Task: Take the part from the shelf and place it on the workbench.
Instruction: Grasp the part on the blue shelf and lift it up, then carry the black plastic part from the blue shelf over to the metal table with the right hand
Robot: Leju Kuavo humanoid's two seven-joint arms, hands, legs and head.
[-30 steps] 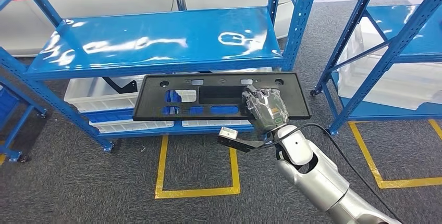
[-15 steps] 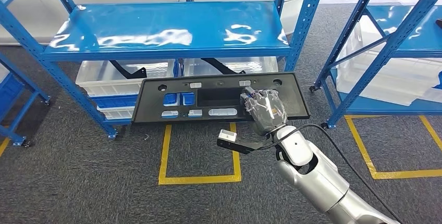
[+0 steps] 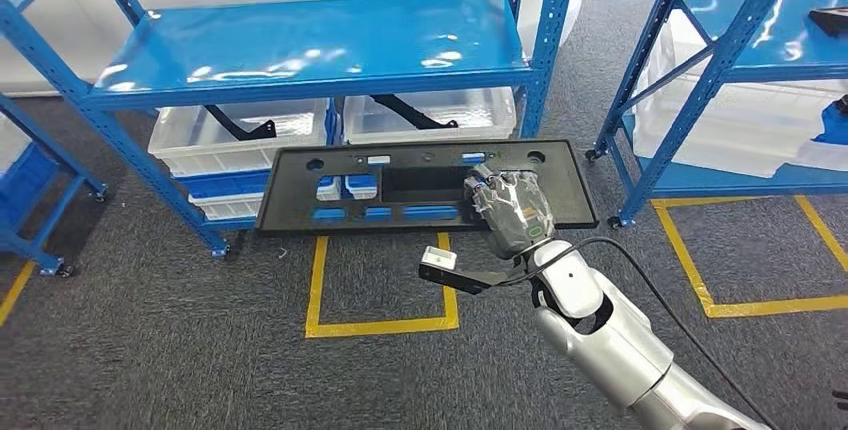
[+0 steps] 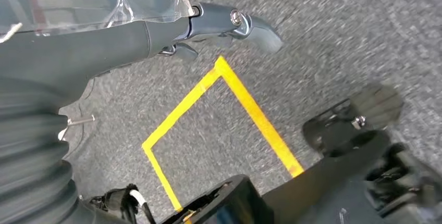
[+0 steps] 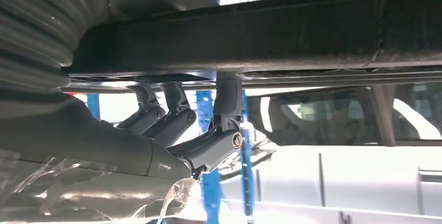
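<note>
The right robot hand (image 3: 512,212) holds a long black plastic panel (image 3: 420,188) near its right end, keeping it level in the air above the grey carpet floor (image 3: 150,330), in front of the blue shelf (image 3: 300,45). In the right wrist view its fingers (image 5: 208,148) curl up against the panel's edge. The left robot hand (image 4: 104,31) holds nothing, fingers stretched out over the floor. Clear bins (image 3: 240,130) sit beneath the shelf, and yellow tape (image 3: 380,325) marks the floor.

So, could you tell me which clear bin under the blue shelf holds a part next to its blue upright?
The right-hand clear bin: its black part lies beside the upright.
</note>
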